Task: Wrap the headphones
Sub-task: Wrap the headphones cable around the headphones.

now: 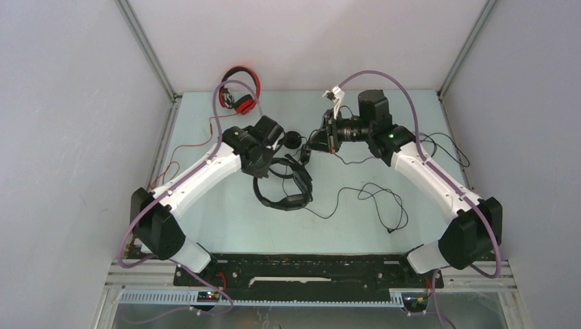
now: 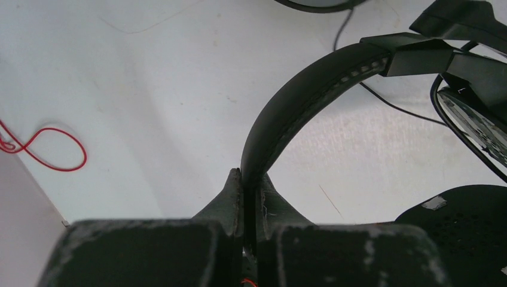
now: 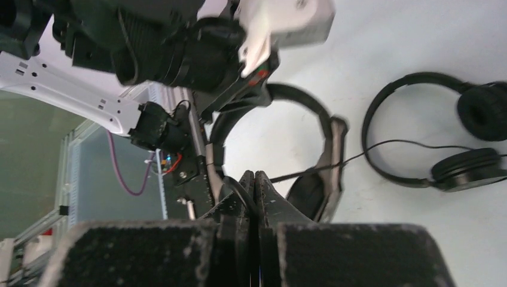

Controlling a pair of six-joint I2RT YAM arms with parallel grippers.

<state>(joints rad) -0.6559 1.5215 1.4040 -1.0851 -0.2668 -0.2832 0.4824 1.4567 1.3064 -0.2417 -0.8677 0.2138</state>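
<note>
A black headset (image 1: 286, 186) hangs over the middle of the table, and my left gripper (image 1: 264, 164) is shut on its headband (image 2: 281, 113); the band runs up and right from the jaws to an earcup (image 2: 472, 113). My right gripper (image 1: 312, 147) is shut on that headset's thin black cable (image 3: 370, 147), which comes out of the fingertips (image 3: 266, 188) toward the earcup (image 3: 317, 185). A second black headset (image 3: 418, 128) lies flat on the table. The red headset (image 1: 240, 89) stands at the back left, its red cable (image 2: 54, 149) looping over the table.
Loose black cable (image 1: 373, 199) (image 1: 449, 147) lies in loops on the right half of the table, with more of it near the right arm. White enclosure walls (image 1: 82, 123) close in left, right and back. The base rail (image 1: 308, 264) runs along the near edge.
</note>
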